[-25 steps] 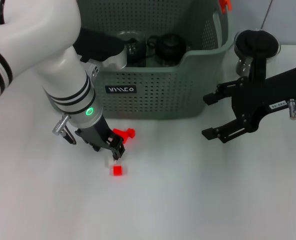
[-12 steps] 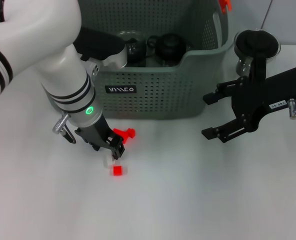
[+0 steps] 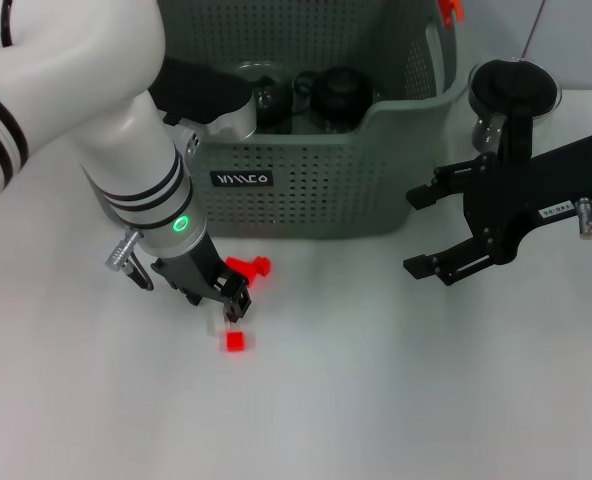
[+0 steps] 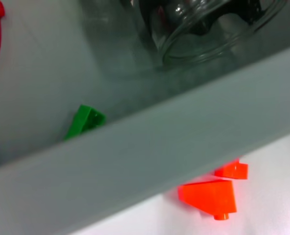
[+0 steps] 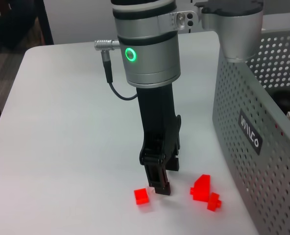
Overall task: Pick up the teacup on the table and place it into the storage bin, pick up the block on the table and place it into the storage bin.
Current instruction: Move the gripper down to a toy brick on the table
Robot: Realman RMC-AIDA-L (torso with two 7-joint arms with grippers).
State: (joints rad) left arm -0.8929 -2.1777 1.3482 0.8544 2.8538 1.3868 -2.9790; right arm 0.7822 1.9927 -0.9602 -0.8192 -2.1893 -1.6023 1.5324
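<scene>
Little is changed since a second ago: only a slight shift of the left gripper (image 3: 234, 303) is seen, low over the table (image 3: 396, 400).

Ordered from largest to smallest: the storage bin (image 3: 306, 150) is seen at the back of the table, with dark glassware already inside, though a teacup cannot be told apart. The right gripper (image 3: 426, 232) is held well off to the right, fingers spread and empty. The left gripper's fingers are about half open, with a small white block seen at the gap between them. The small red block (image 3: 235, 341) lies just beside and in front of the tips; a larger red piece (image 3: 248, 269) lies nearer the bin. A likely fault is judged to be a nudge: with fingers only half open, the block could be pushed away instead of gripped.
</scene>
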